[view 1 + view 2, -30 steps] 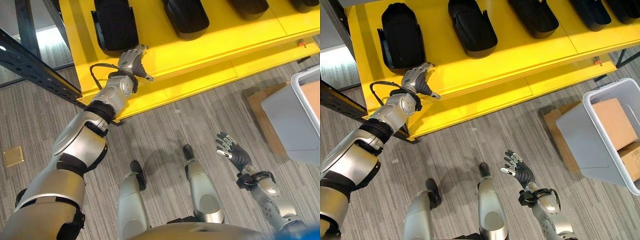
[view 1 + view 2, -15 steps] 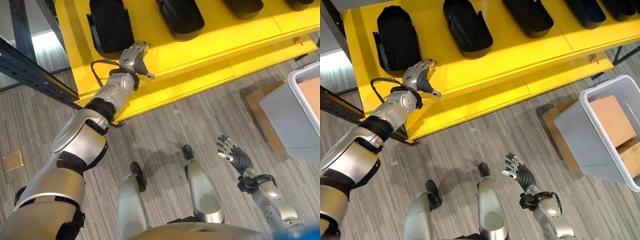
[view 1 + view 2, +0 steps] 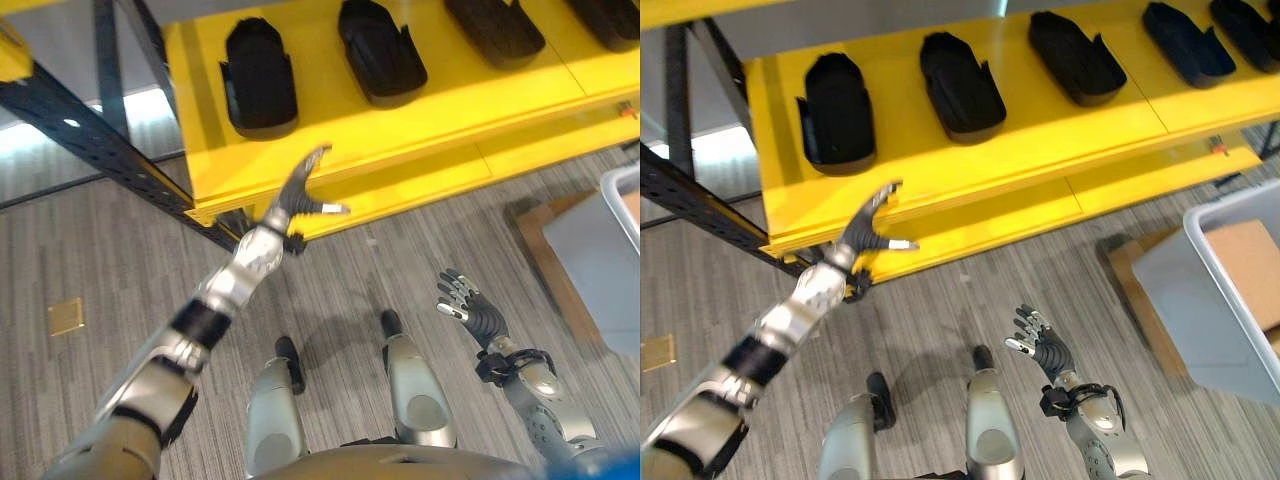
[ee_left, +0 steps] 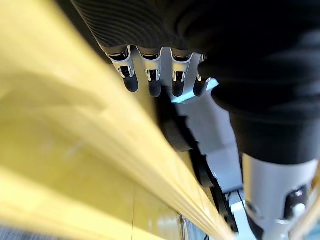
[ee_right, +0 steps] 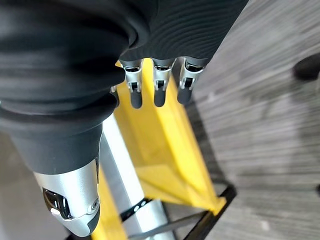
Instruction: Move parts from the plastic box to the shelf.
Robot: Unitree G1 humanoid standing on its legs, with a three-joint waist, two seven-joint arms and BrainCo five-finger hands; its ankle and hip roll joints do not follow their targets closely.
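Black parts sit in a row on the yellow shelf, while the grey plastic box stands on the floor well off to the robot's right with a brown carton showing inside it. The left hand is up in front of the shelf's front edge, just below the leftmost part, fingers straight and thumb spread wide, holding nothing. Down low on the right, the right hand hangs over the grey floor with its fingers relaxed and empty.
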